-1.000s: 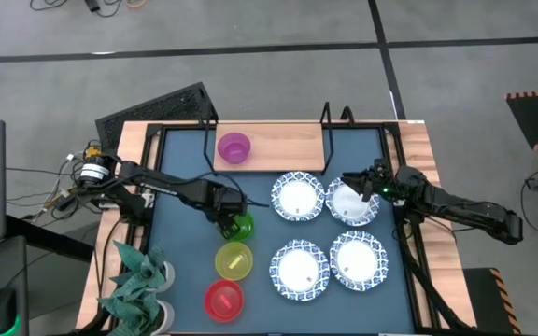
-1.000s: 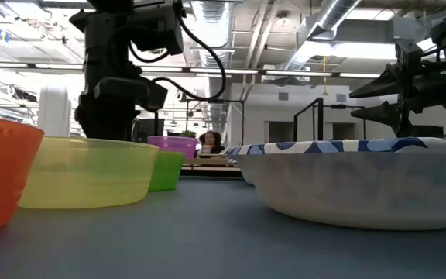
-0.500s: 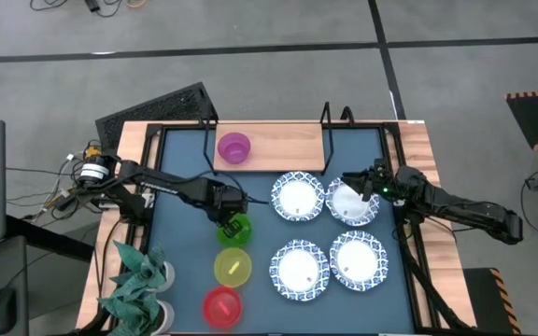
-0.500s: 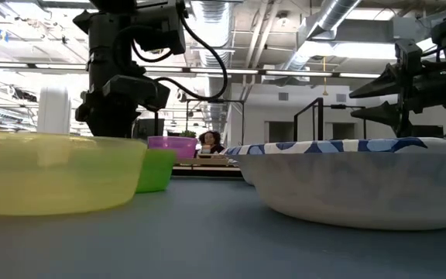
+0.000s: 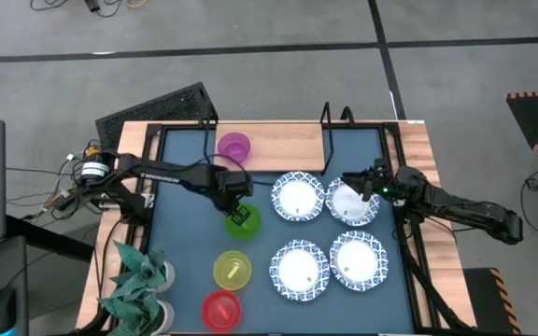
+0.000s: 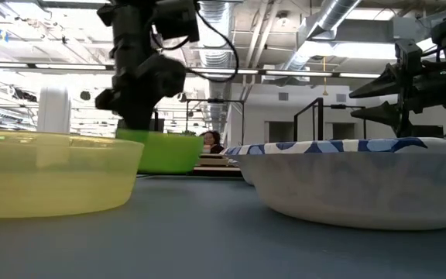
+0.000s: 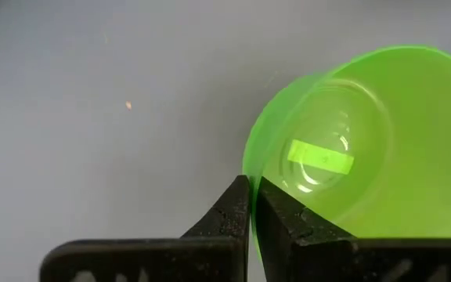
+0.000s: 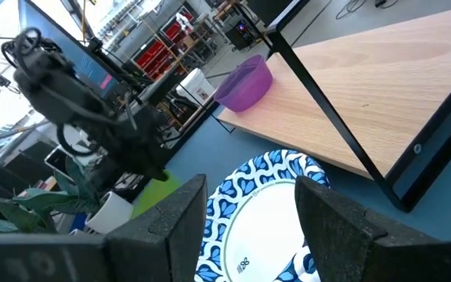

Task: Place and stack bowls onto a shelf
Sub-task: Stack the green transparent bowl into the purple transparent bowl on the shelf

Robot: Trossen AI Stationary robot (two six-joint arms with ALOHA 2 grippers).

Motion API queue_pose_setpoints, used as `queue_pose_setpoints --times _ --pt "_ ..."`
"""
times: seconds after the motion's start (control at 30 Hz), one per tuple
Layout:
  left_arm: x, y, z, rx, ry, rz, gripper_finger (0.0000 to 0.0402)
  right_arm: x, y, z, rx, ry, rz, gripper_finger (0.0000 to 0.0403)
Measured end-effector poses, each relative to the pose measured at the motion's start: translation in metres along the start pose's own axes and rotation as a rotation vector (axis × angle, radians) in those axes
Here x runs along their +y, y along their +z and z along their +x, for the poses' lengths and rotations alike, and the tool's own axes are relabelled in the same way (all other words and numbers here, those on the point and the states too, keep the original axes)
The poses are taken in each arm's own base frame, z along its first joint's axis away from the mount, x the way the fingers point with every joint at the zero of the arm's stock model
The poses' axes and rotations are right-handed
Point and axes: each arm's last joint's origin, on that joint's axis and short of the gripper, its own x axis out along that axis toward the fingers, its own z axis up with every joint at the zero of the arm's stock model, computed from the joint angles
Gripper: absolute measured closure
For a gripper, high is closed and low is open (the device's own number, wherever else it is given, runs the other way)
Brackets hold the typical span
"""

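My left gripper [image 5: 235, 212] is shut on the green bowl [image 5: 246, 222], left of the white bowls and above the table. The purple bowl [image 5: 233, 147] stands on the wooden shelf [image 5: 278, 147] at its left end. The yellow bowl [image 5: 233, 270] and the red bowl [image 5: 222, 309] stand on the table nearer the front. Several white blue-rimmed bowls [image 5: 298, 197] stand on the table to the right. My right gripper [image 5: 349, 182] is open above the far right white bowl [image 5: 355, 205], touching nothing. My left gripper pinches the green bowl's rim [image 7: 248, 168] with one finger inside the bowl and one outside. The fingers point down from above. The bowl [image 6: 165, 151] hangs tilted below the fingers, clear of the table.
The shelf's thin black frame ends [image 5: 326, 126] rise at both ends of the board. A green artificial plant [image 5: 138, 280] stands at the table's near left corner. The shelf board is bare to the right of the purple bowl.
My left gripper first pressed the green bowl toward the near edge, and the yellow and red bowls slid that way a little. It has then risen with the green bowl and gone a little toward the far right; the bowl is now lifted clear.
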Motion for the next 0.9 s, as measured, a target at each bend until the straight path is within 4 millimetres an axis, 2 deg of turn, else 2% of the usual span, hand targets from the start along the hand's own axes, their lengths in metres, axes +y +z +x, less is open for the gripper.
queue_pose_setpoints --times 0.23,0.43,0.57,0.9 --pt "-0.011 0.028 -0.039 -0.075 -0.065 -0.009 0.0401 0.0 0.0 0.0 0.0 0.0 -0.008 0.0183" --pt "-0.006 0.055 -0.078 -0.149 -0.09 0.097 0.0401 0.0 0.0 0.0 0.0 0.0 -0.014 0.0183" --pt "0.012 0.075 -0.102 -0.189 -0.077 0.132 0.0401 0.0 0.0 0.0 0.0 0.0 -0.015 0.0183" --pt "0.077 0.116 -0.144 -0.3 -0.033 0.243 0.0401 0.0 0.0 0.0 -0.003 -0.004 -0.015 0.0183"
